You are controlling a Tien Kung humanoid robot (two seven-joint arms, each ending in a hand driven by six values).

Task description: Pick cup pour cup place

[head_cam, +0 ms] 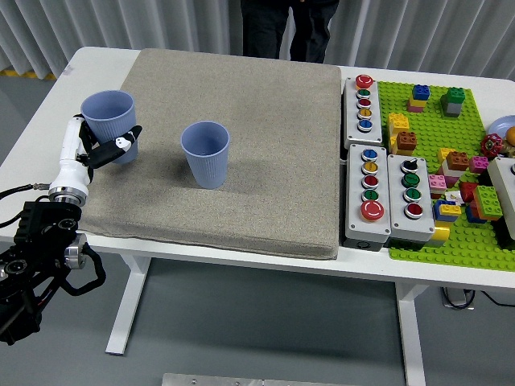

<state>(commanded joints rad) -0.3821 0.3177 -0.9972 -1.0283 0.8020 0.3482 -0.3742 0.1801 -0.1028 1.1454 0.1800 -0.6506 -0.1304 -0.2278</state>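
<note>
Head view: white surface (48,104) with a big grey mat (241,153) over most of it, most of the mat to the right of the fingers. Green brick baseplate (451,241) with coloured bricks sits well apart from the fingers, at the surface's right end; three grey button boxes (364,103) stand between it and the mat. A person (290,24) in dark clothes stands at the far side, only the lower body showing.

Left arm (40,241) comes up from the lower-left corner, black lower joints, white forearm angled up toward the mat's left edge. Left hand (92,149) is at the mat's left edge, wrist low, palm side turned toward the held cup. Fingers (121,143) are curled around the held blue cup (110,125), dark tips pressed on its lower wall on the near side, thumb side hidden behind it.

Held blue cup: upright, long axis close to vertical, open mouth pointing up, rim above the fingers, base down by the mat; cannot tell whether the base touches the mat.

Second blue cup (206,154) stands upright on the mat to the right of the fingers, clearly apart from them, mouth up, long axis vertical. Contents of either cup not visible.
</note>
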